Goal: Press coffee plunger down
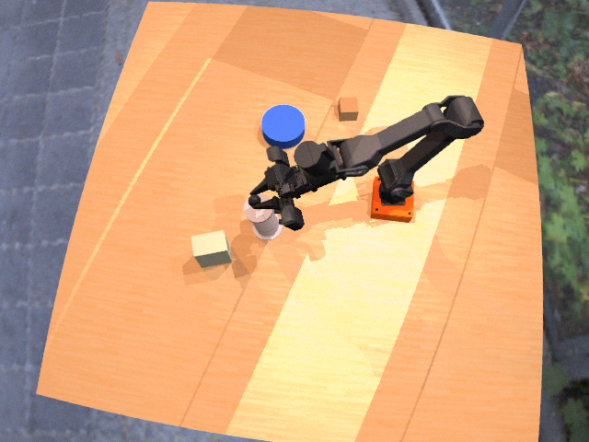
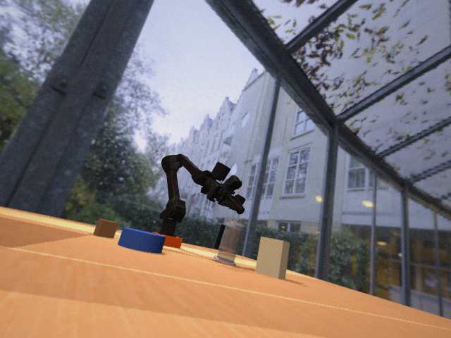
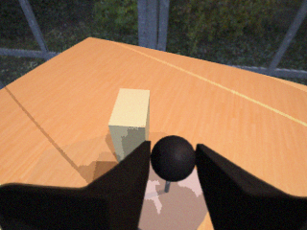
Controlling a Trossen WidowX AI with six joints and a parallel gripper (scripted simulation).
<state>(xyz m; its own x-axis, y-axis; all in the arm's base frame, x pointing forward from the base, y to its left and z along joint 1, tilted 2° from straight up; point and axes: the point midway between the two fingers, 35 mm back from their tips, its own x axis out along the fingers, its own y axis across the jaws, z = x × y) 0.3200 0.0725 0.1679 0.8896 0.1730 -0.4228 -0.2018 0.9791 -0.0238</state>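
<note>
Presently: hand point(image 3: 173, 165) clamped on black plunger knob point(image 3: 173, 158), directly above coffee press point(image 2: 229, 241) standing upright on tabletop point(image 1: 332, 308). Cream block point(image 1: 211, 248) near press; blue disc point(image 1: 282, 125) and brown cube point(image 1: 348, 108) well apart.

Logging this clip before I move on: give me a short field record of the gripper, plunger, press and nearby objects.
gripper: shut on the plunger knob
plunger knob: black ball, short rod showing above the lid
coffee press: upright on the table
cream block: beside the press, apart from it
blue disc: near the arm
brown cube: farther back
</note>
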